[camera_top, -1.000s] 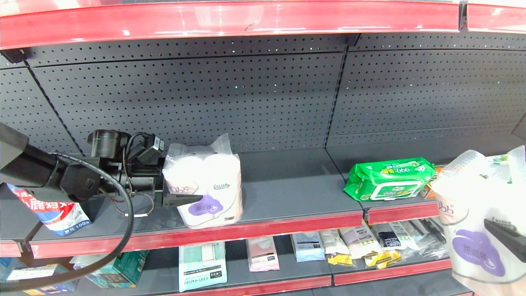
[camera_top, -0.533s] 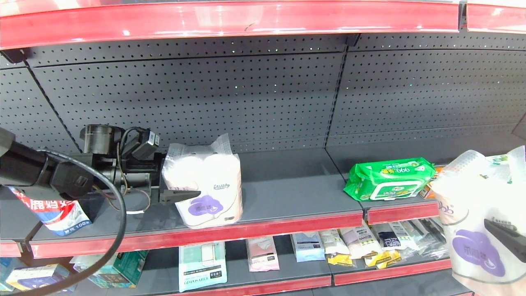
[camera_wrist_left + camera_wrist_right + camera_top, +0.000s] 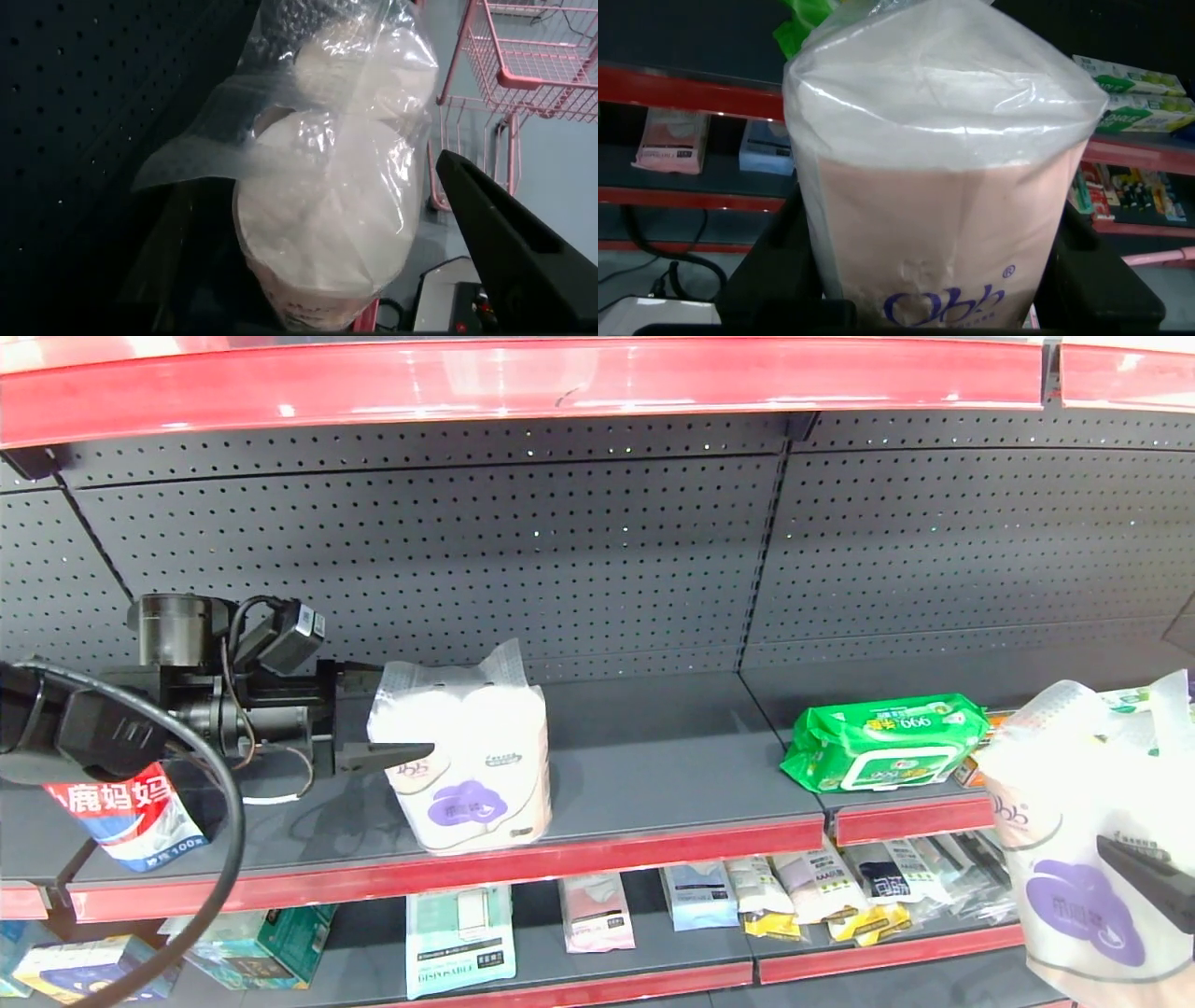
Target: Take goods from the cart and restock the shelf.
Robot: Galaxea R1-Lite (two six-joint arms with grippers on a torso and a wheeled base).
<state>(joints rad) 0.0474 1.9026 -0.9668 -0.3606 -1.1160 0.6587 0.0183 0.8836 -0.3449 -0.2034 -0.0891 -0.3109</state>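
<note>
A clear-wrapped pack of white toilet rolls stands upright on the middle shelf, near its red front edge. My left gripper is open at the pack's left side, its fingers straddling the near corner. From the left wrist the same pack sits just ahead, with one black finger beside it. At the lower right my right gripper is shut on a second pack of toilet rolls, held in front of the shelf. That pack sits between the right gripper's fingers.
A green wipes pack lies on the right shelf section. A red, white and blue pack stands at the far left. Small packets line the lower shelf. Bare shelf lies between the rolls and the wipes. A pink cart stands behind.
My left arm has drawn back to the left and risen a little, its fingers sliding off the toilet roll pack, which stays put on the shelf. The right arm holds still.
</note>
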